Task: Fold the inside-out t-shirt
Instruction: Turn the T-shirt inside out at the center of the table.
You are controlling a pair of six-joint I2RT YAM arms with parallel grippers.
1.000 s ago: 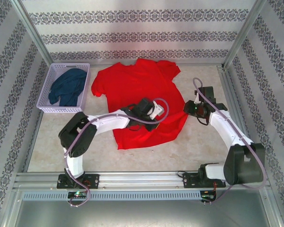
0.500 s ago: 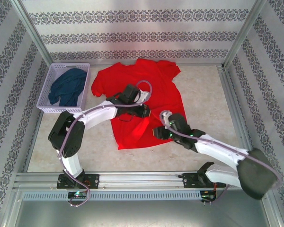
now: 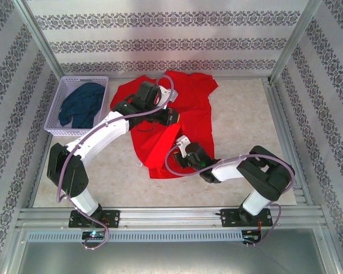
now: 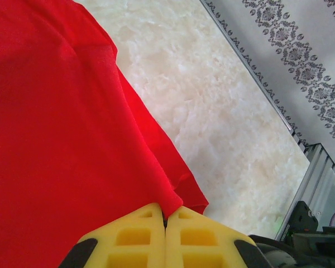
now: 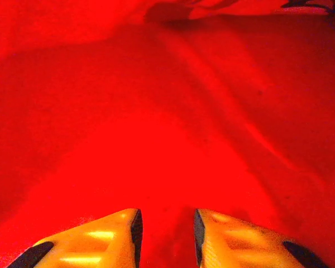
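Red cloth covers the middle of the marble-patterned tabletop (image 3: 246, 114): the inside-out t-shirt (image 3: 188, 97) lies with its collar end near the far edge and its hem toward the near edge. Its plain red side faces up. The left tool (image 3: 170, 117) sits over the upper middle of the shirt. In the left wrist view, this tool (image 4: 165, 215) has its yellow fingers pressed together, pinching an edge of the shirt (image 4: 56, 139), with bare tabletop (image 4: 212, 111) beside it. The right tool (image 3: 180, 153) is low over the hem end. Seen from the right wrist, it (image 5: 166, 229) has a narrow gap between its fingers and grips nothing, with red fabric (image 5: 167, 111) below. A white basket (image 3: 68, 132) in the far left corner holds a dark blue garment (image 3: 80, 105).
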